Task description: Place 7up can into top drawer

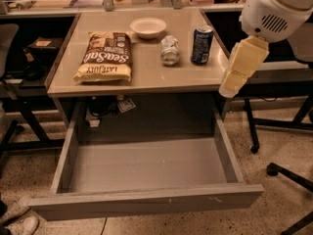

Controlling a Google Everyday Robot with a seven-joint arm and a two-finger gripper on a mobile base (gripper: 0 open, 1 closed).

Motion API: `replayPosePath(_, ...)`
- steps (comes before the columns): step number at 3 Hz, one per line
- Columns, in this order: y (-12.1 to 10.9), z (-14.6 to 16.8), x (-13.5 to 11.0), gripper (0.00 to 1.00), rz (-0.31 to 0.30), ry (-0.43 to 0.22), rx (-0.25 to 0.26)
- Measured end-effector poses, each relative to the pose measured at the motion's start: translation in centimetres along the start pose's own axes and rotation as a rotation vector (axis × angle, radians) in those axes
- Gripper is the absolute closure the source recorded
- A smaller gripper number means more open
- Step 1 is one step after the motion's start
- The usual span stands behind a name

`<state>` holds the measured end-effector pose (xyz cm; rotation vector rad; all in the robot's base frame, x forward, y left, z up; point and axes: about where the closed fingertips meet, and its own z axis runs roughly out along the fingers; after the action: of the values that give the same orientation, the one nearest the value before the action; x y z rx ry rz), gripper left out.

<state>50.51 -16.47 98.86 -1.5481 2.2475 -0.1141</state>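
Note:
The 7up can [169, 50], pale and silvery, sits on the tan desk top [146, 77] between a white bowl and a dark blue can. The top drawer [146, 202] is pulled fully out below the desk, with nothing inside it. My arm [243, 64] comes in from the top right as a white joint and a cream gripper. The gripper's lower end hangs beside the desk's right front corner, right of the 7up can and apart from it. My gripper shows in this view.
A brown chip bag [104, 56] lies on the left of the desk top. The white bowl [148, 27] stands at the back. The dark blue can [201, 44] stands just right of the 7up can. Chair legs [288, 175] are at the right on the floor.

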Motion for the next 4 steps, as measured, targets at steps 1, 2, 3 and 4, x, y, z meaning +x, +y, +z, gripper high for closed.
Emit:
replayPosePath(1, 0.4, 0.6, -1.1, 0.00, -0.003, -0.027, 0.017)
replayPosePath(2, -1.0, 4.4, -7.2, 0.00, 0.060, -0.109, 0.040)
replayPosePath(3, -1.0, 4.4, -7.2, 0.00, 0.060, -0.109, 0.040)
replayPosePath(4, -2.0, 5.3, -7.3, 0.00, 0.105, -0.127, 0.050)
